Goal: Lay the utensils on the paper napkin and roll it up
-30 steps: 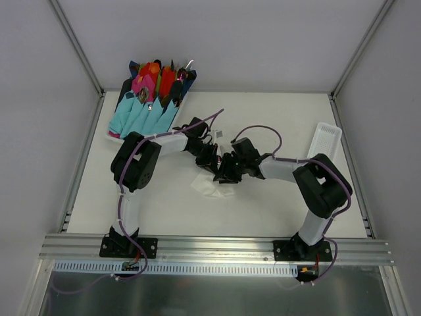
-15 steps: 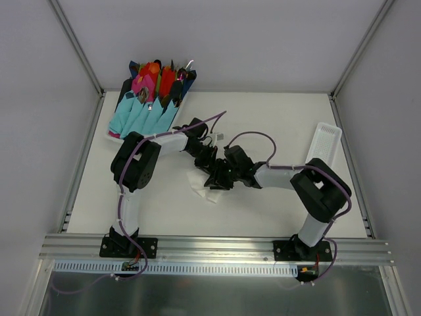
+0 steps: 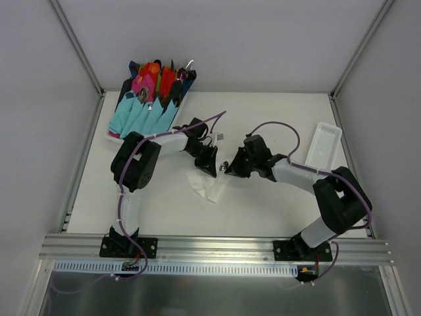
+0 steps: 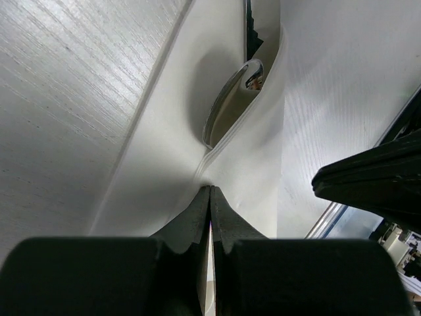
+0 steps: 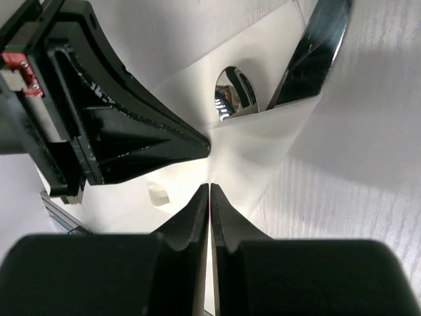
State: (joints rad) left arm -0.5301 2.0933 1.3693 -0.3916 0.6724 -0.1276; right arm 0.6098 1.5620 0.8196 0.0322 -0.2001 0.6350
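The white paper napkin (image 3: 205, 187) lies crumpled at mid-table, with one side lifted between the two grippers. My left gripper (image 3: 212, 166) is shut on a fold of the napkin (image 4: 151, 145), and its tips (image 4: 210, 191) pinch the paper. A shiny spoon (image 4: 227, 105) sits inside the fold. My right gripper (image 3: 227, 168) faces the left one. It is shut, and its tips (image 5: 209, 187) are at the napkin (image 5: 263, 151). The spoon bowl (image 5: 231, 92) and a second shiny utensil (image 5: 316, 46) poke out of the paper. The left gripper's fingers (image 5: 145, 131) show close by.
A tray of light-blue, pink and red napkin bundles (image 3: 141, 115) stands at the back left. A white ribbed plastic tray (image 3: 323, 143) lies at the right edge. Metal frame rails border the table.
My right gripper has drawn back to the right, away from the left gripper, which has stayed in place. The napkin has shifted slightly and now lies more to the left.
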